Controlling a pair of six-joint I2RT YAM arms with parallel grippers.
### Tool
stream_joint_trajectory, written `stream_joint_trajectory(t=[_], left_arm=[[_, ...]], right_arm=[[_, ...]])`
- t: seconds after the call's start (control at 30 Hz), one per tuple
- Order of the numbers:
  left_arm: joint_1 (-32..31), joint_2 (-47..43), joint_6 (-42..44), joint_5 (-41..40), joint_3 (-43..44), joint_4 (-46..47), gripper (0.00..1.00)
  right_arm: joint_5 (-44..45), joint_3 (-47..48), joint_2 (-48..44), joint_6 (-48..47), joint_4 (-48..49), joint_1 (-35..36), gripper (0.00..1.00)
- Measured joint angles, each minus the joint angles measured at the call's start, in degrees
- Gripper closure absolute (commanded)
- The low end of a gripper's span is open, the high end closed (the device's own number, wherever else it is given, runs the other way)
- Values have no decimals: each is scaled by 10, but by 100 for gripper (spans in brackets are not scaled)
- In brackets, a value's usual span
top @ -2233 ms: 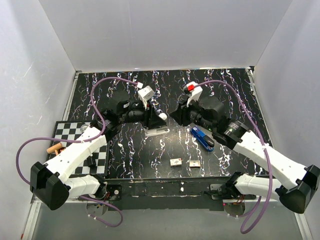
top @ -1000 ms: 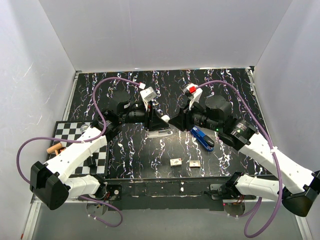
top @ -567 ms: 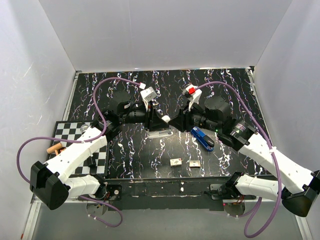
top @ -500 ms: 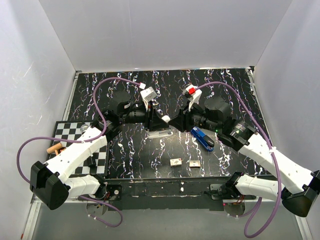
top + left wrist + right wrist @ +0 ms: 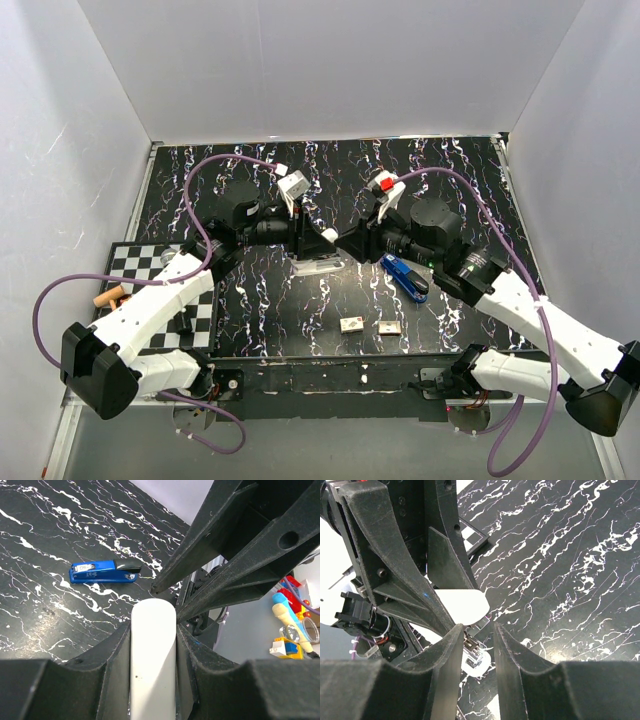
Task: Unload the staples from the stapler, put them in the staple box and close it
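Observation:
A white stapler is held in the air above mid-table with its lid raised. My left gripper is shut on the white lid, which fills the gap between both pads. My right gripper faces it from the right, tip to tip. In the right wrist view my right gripper is open, and the stapler's metal magazine lies between the fingers, close to the left one. The white lid and the left gripper's black fingers sit just beyond. No staples show.
A blue stapler lies right of the white one, also in the left wrist view. Two small staple boxes sit near the front edge. A checkerboard mat with a brown object lies at the left.
My right gripper has barely moved and is still at the white stapler, near the left gripper's tips. The left gripper has kept its hold on the lid and lifted it slightly.

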Motion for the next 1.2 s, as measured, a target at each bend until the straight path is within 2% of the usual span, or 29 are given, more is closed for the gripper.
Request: stream_joint_trajectory(t=[0.57, 0.93, 1.2], left_arm=[[16, 0, -116, -5, -11, 72, 100], [19, 2, -200, -16, -20, 143, 100], [19, 4, -225, -16, -20, 163, 100]], right_arm=[[35, -87, -21, 13, 178, -1, 62], [75, -110, -23, 20, 248, -1, 62], [90, -116, -30, 19, 267, 0, 62]])
